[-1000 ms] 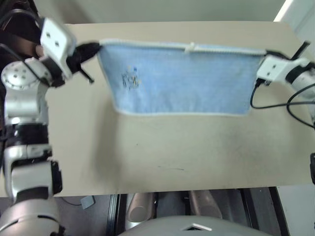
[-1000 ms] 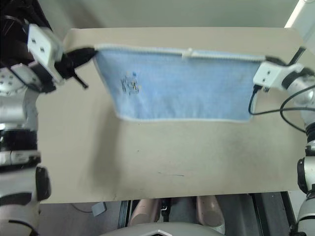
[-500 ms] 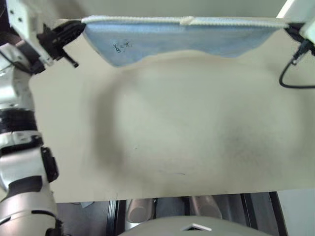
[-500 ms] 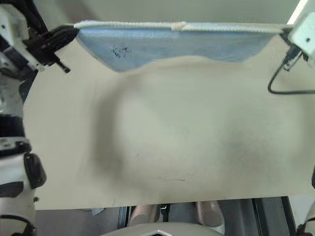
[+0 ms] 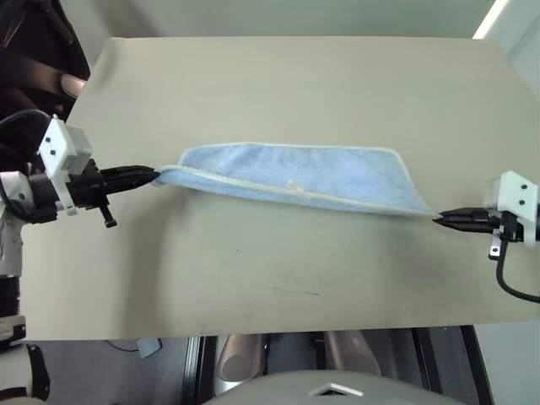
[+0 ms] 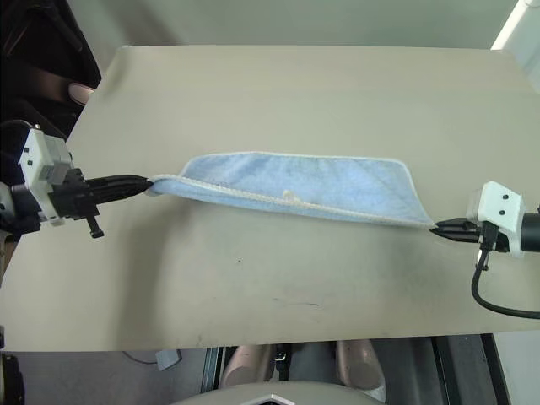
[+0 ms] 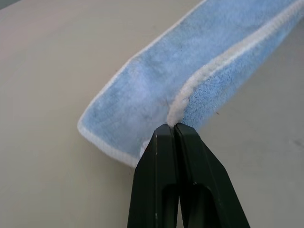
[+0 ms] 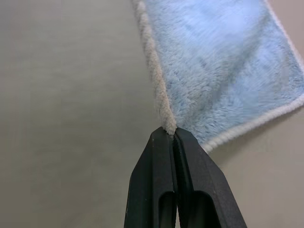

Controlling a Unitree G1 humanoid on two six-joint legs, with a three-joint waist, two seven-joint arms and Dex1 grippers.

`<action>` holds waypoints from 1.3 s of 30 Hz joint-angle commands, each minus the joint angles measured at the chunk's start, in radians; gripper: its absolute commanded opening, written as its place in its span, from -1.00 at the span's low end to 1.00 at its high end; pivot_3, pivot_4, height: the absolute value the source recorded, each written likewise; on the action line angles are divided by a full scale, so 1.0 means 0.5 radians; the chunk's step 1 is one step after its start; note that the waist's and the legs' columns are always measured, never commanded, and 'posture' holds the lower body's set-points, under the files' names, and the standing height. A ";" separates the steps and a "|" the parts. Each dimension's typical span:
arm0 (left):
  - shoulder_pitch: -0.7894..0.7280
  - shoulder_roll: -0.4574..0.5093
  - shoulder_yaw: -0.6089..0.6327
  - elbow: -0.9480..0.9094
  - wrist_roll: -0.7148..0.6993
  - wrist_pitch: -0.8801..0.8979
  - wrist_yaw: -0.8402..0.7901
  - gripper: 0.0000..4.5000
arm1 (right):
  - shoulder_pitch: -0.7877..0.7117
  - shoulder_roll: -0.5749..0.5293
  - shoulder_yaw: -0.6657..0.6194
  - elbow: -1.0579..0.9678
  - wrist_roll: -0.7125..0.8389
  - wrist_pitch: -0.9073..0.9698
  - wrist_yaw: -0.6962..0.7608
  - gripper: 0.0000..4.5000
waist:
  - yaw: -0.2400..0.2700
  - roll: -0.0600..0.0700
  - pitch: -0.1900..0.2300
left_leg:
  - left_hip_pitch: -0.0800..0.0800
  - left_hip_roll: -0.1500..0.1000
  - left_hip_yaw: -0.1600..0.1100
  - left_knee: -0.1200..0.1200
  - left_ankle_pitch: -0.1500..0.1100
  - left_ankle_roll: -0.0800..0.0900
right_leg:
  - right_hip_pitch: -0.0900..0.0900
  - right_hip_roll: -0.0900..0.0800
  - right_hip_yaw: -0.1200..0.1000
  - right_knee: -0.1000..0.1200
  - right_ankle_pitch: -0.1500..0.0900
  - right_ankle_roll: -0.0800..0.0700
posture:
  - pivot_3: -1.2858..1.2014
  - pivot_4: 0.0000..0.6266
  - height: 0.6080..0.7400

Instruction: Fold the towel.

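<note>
Down comes the towel [image 5: 295,173] from its raised stretch onto the table [image 5: 278,261], sagging between left gripper [image 5: 150,175] and right gripper [image 5: 440,220], jaws clamped on its hemmed corners. Mid-fold, I'd say; next, lay that held edge over squarely.

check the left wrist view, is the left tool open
No, the left tool has its two black fingers pressed together on the white hemmed corner of the light-blue towel.
</note>
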 commanded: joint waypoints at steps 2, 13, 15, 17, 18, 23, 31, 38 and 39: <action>0.075 0.061 0.122 -0.112 -0.042 0.031 -0.031 -1.00 | -0.005 -0.064 -0.107 -0.081 0.050 0.045 0.070 -0.98 | -0.006 0.000 0.000 | 0.010 -0.001 0.000 -0.002 0.000 -0.001 | 0.009 0.000 0.001 -0.001 -0.009 0.015 | 0.03 -0.52 0.93; -0.274 -0.125 -0.221 0.230 0.344 -0.182 0.223 -1.00 | -0.915 0.238 0.437 0.533 -0.569 -0.233 -0.320 -0.98 | -0.025 -0.002 -0.002 | 0.020 -0.002 -0.002 -0.001 0.004 0.001 | 0.011 0.000 0.001 0.007 0.004 -0.001 | 0.03 -0.52 0.93; -0.426 -0.200 -0.296 0.372 0.436 -0.257 0.295 -1.00 | -1.066 0.309 0.547 0.721 -0.691 -0.336 -0.348 -0.98 | -0.018 -0.002 -0.001 | 0.012 -0.002 -0.002 -0.003 0.004 0.001 | 0.002 -0.001 0.000 0.009 0.004 0.000 | 0.03 -0.52 0.93; -0.539 -0.245 -0.353 0.492 0.519 -0.319 0.345 -1.00 | -1.159 0.354 0.624 0.861 -0.782 -0.428 -0.359 -0.98 | -0.012 -0.002 -0.002 | 0.006 -0.002 -0.001 -0.003 0.004 0.001 | -0.004 -0.002 -0.001 0.010 0.007 0.005 | 0.03 -0.52 0.93; -0.608 -0.271 -0.400 0.584 0.595 -0.386 0.397 -1.00 | -1.222 0.394 0.659 0.949 -0.824 -0.460 -0.378 -0.98 | -0.012 -0.002 -0.002 | 0.003 -0.002 -0.002 -0.003 0.004 0.000 | -0.007 -0.002 -0.002 0.010 0.014 0.015 | 0.03 -0.52 0.93; -0.860 -0.392 -0.578 0.959 0.841 -0.666 0.512 -1.00 | -1.486 0.540 0.790 1.378 -1.025 -0.616 -0.505 -0.98 | -0.012 -0.001 -0.001 | -0.001 -0.003 -0.001 -0.006 0.002 -0.002 | -0.014 -0.003 -0.002 0.010 0.017 0.019 | 0.03 -0.52 0.93; -0.946 -0.424 -0.597 1.134 0.896 -0.809 0.494 -1.00 | -1.575 0.584 0.796 1.567 -1.086 -0.739 -0.505 -0.98 | -0.011 -0.001 -0.001 | -0.010 -0.002 -0.002 -0.006 0.002 -0.002 | -0.022 -0.004 -0.004 0.009 0.018 0.019 | 0.03 -0.52 0.93; -0.922 -0.433 -0.689 1.262 1.014 -0.847 0.505 -0.22 | -1.700 0.687 0.837 1.857 -1.235 -0.967 -0.766 -0.26 | -0.014 -0.001 -0.001 | -0.008 -0.002 -0.001 -0.004 0.006 -0.001 | -0.021 -0.004 -0.004 0.010 0.023 0.015 | 0.03 -0.52 0.93; -0.918 -0.432 -0.691 1.279 1.031 -0.869 0.537 -0.05 | -1.710 0.681 0.840 1.877 -1.254 -0.992 -0.793 -0.08 | -0.012 -0.001 -0.001 | -0.008 -0.002 -0.001 -0.004 0.007 -0.001 | -0.021 -0.004 -0.004 0.011 0.024 0.015 | 0.03 -0.52 0.93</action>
